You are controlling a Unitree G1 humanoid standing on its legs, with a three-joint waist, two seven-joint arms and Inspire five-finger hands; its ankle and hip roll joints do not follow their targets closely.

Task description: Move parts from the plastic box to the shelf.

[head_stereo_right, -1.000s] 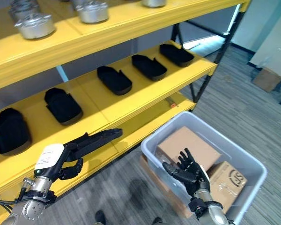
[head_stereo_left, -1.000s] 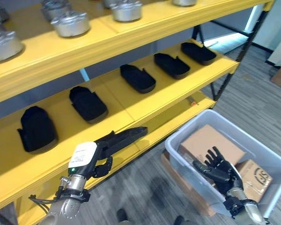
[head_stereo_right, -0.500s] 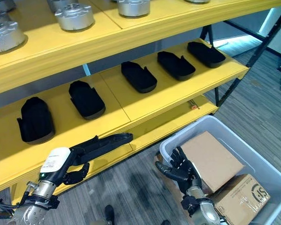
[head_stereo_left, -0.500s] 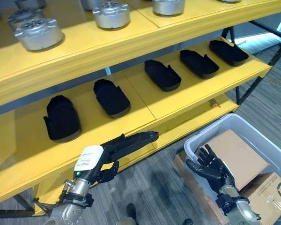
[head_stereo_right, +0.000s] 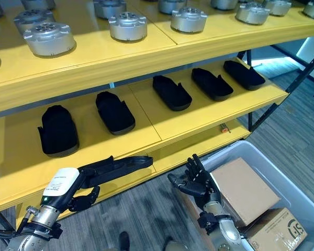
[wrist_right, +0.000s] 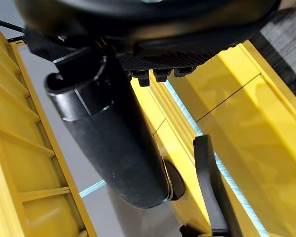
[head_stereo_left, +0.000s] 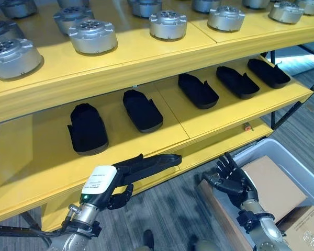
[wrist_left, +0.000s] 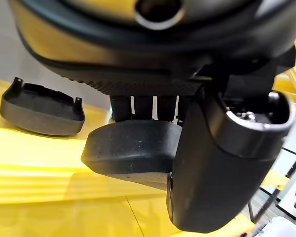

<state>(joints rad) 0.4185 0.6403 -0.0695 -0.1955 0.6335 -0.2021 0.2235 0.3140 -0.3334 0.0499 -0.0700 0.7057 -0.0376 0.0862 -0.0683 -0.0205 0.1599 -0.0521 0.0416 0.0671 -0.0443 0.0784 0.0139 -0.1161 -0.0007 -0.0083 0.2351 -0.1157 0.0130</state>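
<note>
While the left hand (head_stereo_left: 112,187) grips a long black part (head_stereo_left: 149,162) just in front of the yellow shelf's (head_stereo_left: 209,128) lower edge, fingers and thumb curled round it, the right hand (head_stereo_left: 231,178) hovers with fingers spread and empty at the near rim of the plastic box (head_stereo_left: 290,157). Two cardboard boxes (head_stereo_left: 272,183) lie inside that box. Beyond, five black parts (head_stereo_left: 142,110) sit in a row on the middle shelf level, and silver metal housings (head_stereo_left: 93,36) line the top level.
</note>
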